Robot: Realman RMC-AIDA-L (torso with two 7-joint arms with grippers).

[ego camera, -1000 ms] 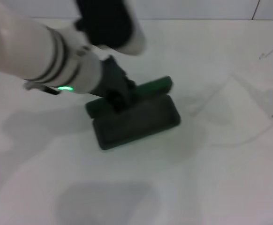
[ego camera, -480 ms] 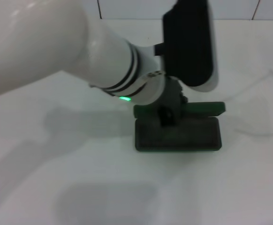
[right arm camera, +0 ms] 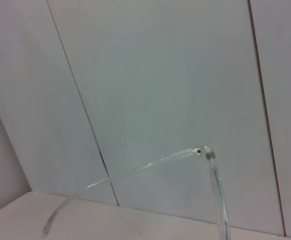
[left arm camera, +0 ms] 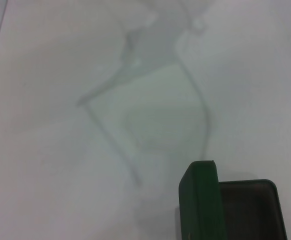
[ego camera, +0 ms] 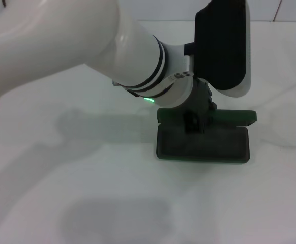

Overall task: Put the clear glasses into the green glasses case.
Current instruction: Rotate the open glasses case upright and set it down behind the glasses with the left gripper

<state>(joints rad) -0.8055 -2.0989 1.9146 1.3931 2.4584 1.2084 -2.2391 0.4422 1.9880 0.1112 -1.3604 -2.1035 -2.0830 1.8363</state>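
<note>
Your left claw (ego camera: 193, 122) carried the green glasses case (ego camera: 204, 143) toward 3 o'clock. The clear glasses (right arm camera: 135, 192) hang up high, not in yet.

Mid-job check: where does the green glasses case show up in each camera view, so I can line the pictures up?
Head view: the green glasses case is held open right of centre above the white table, lid behind, left hand at its hinge side.
Left wrist view: the case fills the bottom right corner, lid edge and lined tray showing.
Right wrist view: not in it; only the clear glasses against the wall.
Shared landmark: the white table.
</note>
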